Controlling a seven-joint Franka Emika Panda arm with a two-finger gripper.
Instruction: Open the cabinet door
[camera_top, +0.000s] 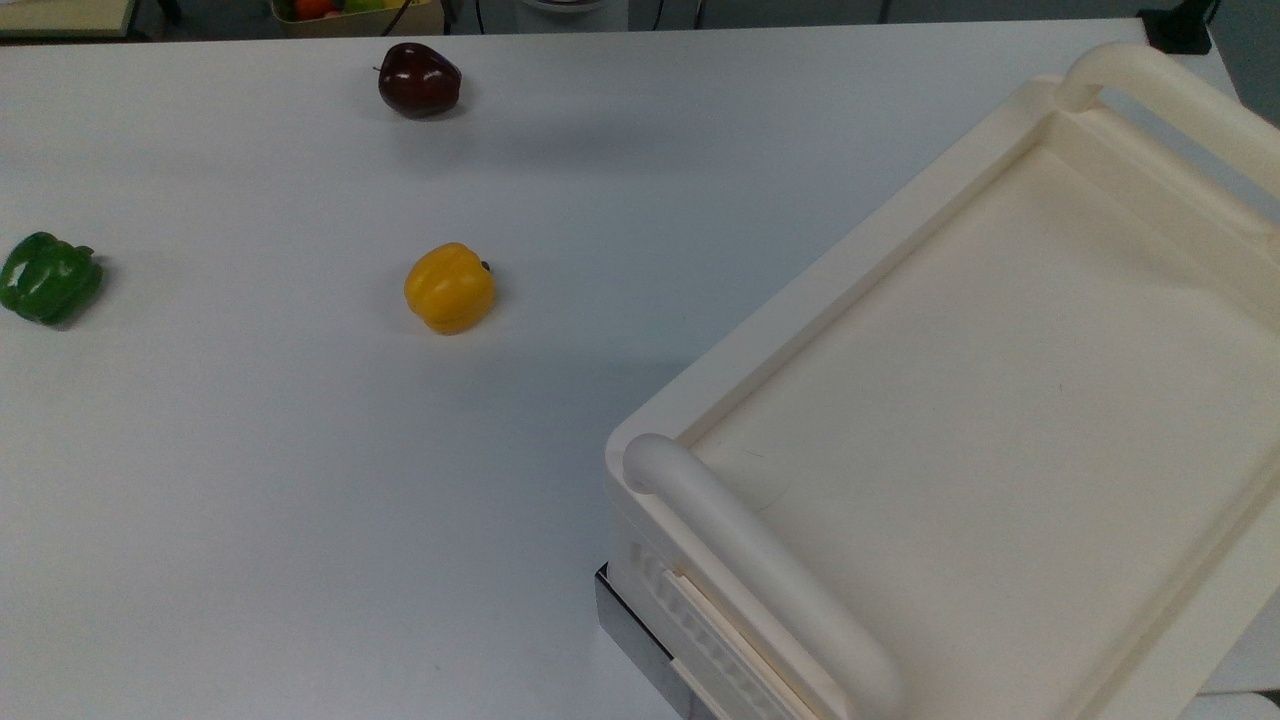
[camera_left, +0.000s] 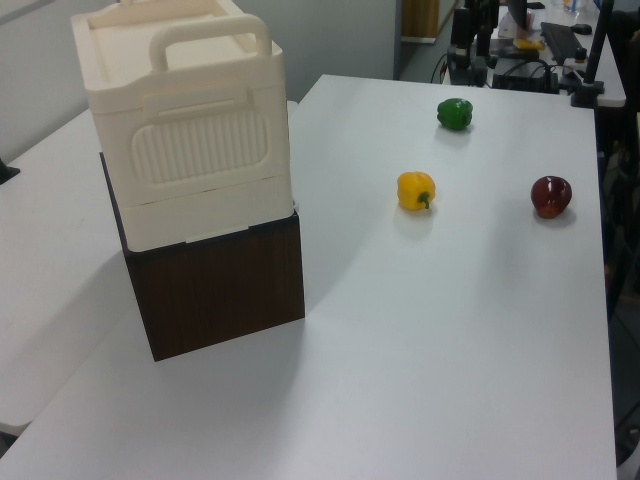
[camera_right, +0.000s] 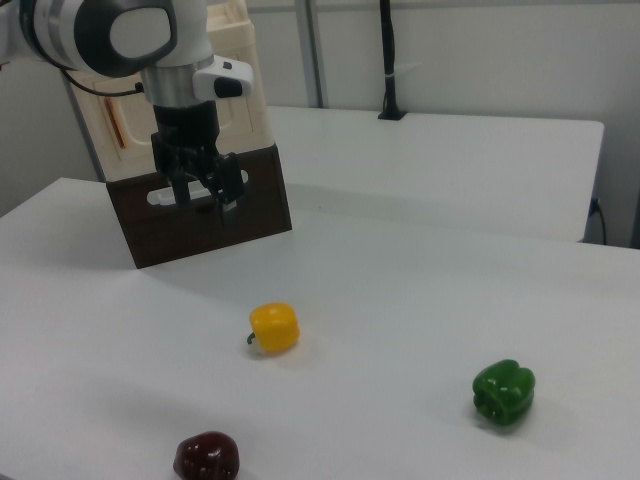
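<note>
Three pieces of produce lie well apart on the white tabletop (camera_top: 250, 450): a dark red apple (camera_top: 419, 80) at 11 o'clock in the top view, a yellow bell pepper (camera_top: 450, 288) near mid-frame, and a green bell pepper (camera_top: 48, 278) at 9 o'clock by the edge. The cream cabinet (camera_left: 190, 210) stands at 10 o'clock in the left view, resting on a dark brown wooden base (camera_left: 220, 290). Its ribbed side faces the camera there. The recessed top (camera_top: 1000, 400), with a thick rounded handle (camera_top: 760, 570), takes up the 4 o'clock part of the top view.

In the right view the cabinet door (camera_right: 105, 150) is the cream side panel at 10 o'clock. A slim copper-orange bar handle (camera_right: 119, 130) runs upright on it, and the arm partly covers the panel. Whether the door sits flush cannot be told. The tool (camera_right: 205, 192) hangs in front of the brown base, at 3 o'clock from the door handle. Its fingers (camera_right: 232, 185) point downward, are spread apart and hold nothing.
</note>
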